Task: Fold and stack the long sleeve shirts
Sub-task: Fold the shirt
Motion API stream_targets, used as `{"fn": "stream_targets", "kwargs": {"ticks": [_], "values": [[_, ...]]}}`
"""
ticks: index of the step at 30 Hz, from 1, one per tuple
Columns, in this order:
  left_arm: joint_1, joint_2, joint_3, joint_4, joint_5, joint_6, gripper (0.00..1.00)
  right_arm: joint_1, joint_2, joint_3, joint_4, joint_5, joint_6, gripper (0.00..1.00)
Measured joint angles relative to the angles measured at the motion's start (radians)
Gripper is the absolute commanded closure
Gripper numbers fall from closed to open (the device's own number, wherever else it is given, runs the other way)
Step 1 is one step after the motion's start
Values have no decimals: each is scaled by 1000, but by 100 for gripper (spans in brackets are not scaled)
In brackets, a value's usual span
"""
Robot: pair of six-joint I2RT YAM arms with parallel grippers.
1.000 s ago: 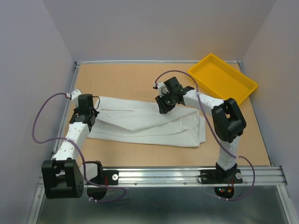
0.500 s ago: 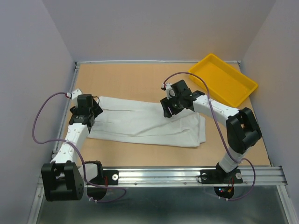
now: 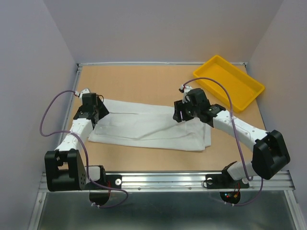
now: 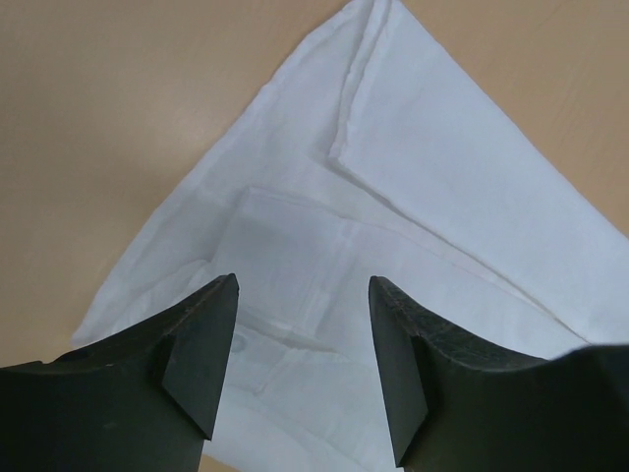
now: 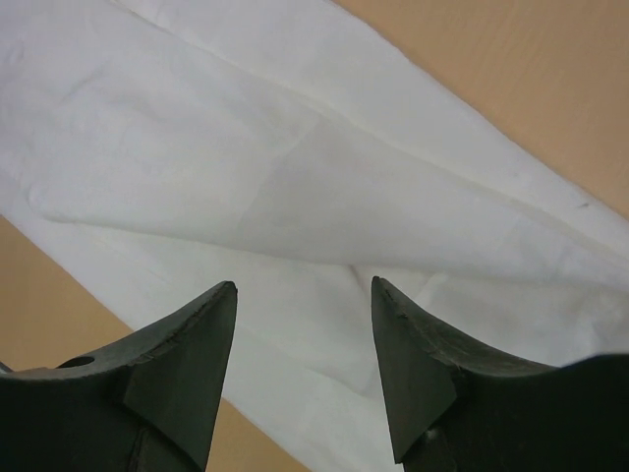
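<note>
- White shirt [image 3: 148,127] lies flat across the middle of the table [image 3: 139,81], already doubled into a long band running left to right. Only one shirt is in view.
- Its right end is near the yellow tray [image 3: 229,82] at the far right corner, but apart from it.
- Left gripper [image 4: 303,324] hangs over the band's left end, jaws spread wide, nothing in them. The wrist cam shows layered edges and a seam just below the tips.
- Right gripper [image 5: 303,295] hovers over the right-centre part, also wide apart and empty. A soft fold ridge runs beneath it.
- Risk 1, my guess: the fabric looks thin and stacked, so a pinch could catch the top layer only. The fold would then peel open on the lift.
- Risk 2: if the arms lift or travel unevenly, the band skews and the edges won't line up.
- Risk 3: tips pressed too hard could drag the cloth along the table and bunch it.
- Labels etc.: no brand, tag or writing readable on the shirt, tray or grippers.
</note>
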Motion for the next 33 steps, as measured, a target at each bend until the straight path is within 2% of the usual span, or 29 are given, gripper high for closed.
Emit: {"fn": "stream_targets", "kwargs": {"ticks": [5,11,15,21,28,33], "values": [[-2,3,2,27,34,21,30,0,4,0,67,-2,48,38],[-5,35,12,36,66,24,35,0,16,-26,184,-68,137,39],[-45,35,12,50,93,-10,35,0,40,-87,383,-146,254,39],[-95,58,-29,129,122,-113,39,-10,185,-236,694,-200,425,41],[-84,132,-117,146,119,-230,39,-171,291,-470,1026,-271,620,42],[-79,127,-133,161,120,-280,39,-224,279,-537,1123,-276,644,42]]}}
